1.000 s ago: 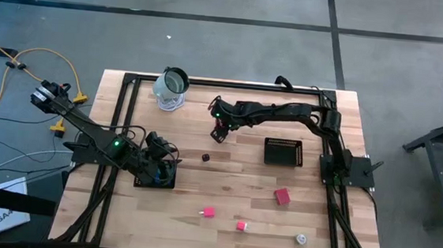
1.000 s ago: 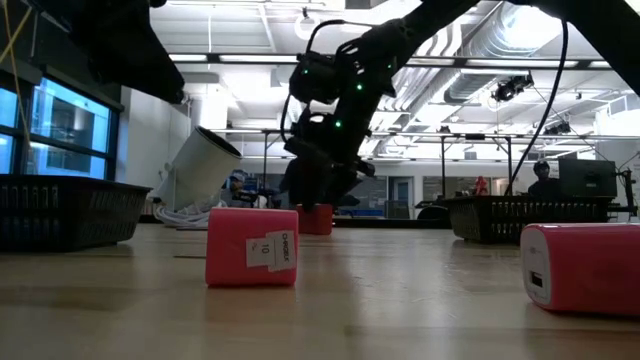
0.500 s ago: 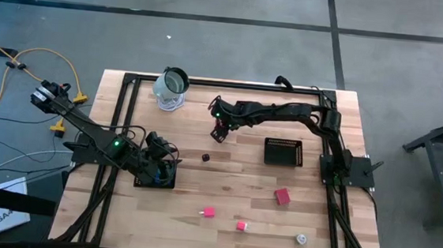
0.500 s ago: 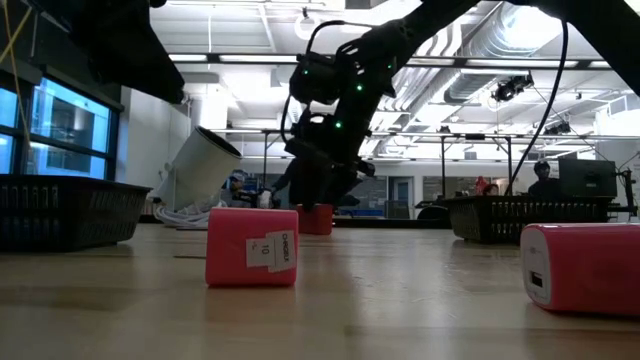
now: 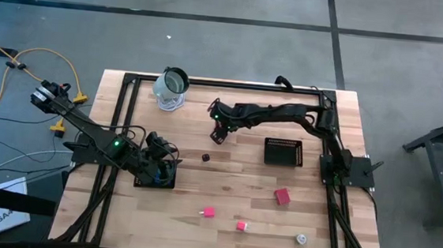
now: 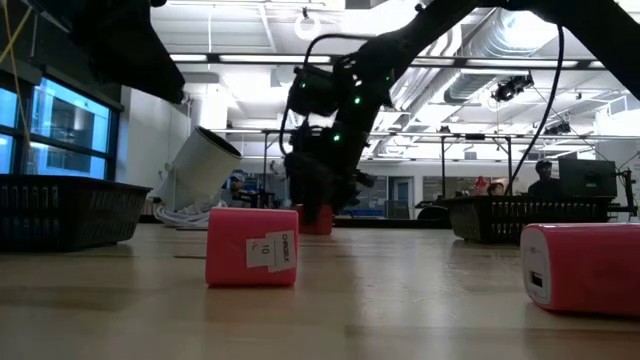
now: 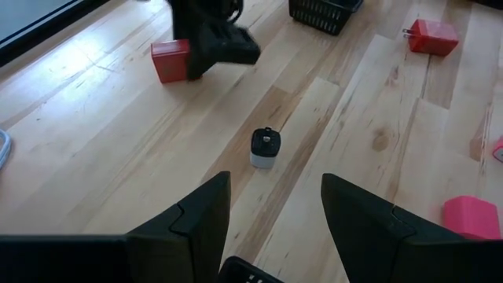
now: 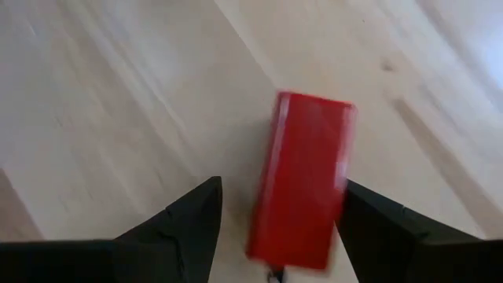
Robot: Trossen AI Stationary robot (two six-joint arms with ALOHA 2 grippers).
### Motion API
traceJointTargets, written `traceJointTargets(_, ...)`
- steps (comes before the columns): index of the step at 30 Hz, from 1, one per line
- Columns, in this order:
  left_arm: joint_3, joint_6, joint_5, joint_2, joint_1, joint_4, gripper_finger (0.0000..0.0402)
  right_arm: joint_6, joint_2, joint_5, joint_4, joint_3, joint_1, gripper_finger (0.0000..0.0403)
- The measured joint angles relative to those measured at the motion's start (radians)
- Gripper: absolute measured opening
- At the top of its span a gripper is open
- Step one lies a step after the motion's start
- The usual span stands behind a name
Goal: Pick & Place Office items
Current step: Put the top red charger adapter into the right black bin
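Note:
My right gripper (image 5: 219, 132) reaches out over the table's far middle and is open. In the right wrist view its fingers (image 8: 185, 224) stand on either side of a red block (image 8: 302, 189) that lies flat on the wood. The left wrist view shows the same red block (image 7: 170, 60) under that gripper. My left gripper (image 7: 275, 182) is open and hovers at the table's left (image 5: 162, 159), pointing toward a dark cube (image 7: 265, 148) with a whitish base. A red block (image 5: 281, 195), two pink blocks (image 5: 209, 212) (image 5: 241, 225) and a whitish round piece (image 5: 301, 239) lie nearer the front. No blue block shows.
A black mesh tray (image 5: 283, 151) sits right of centre. A second black tray (image 5: 154, 179) lies under the left arm. A white cylinder leans near the far edge. A black frame runs round the table's edges. Bare wood lies between the trays.
My right gripper has come down a little over the red block, which now shows less behind it in the low view. The left arm and the other items have stayed where they were.

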Motion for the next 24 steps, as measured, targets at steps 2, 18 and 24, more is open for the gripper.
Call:
traceJointTargets(2,0.000,0.000,0.000,0.000,0.000,0.005,0.0194,0.000,0.002,-0.011,-0.006,-0.001,0.000,0.0223)
traceJointTargets(18,0.000,0.000,0.000,0.000,0.000,0.017,0.0194,-0.023,0.000,0.011,0.051,0.001,-0.003,0.0223)
traceJointTargets(24,0.000,0.000,0.000,0.000,0.000,0.017,0.0194,-0.026,0.000,0.011,0.053,0.001,-0.003,0.0217)
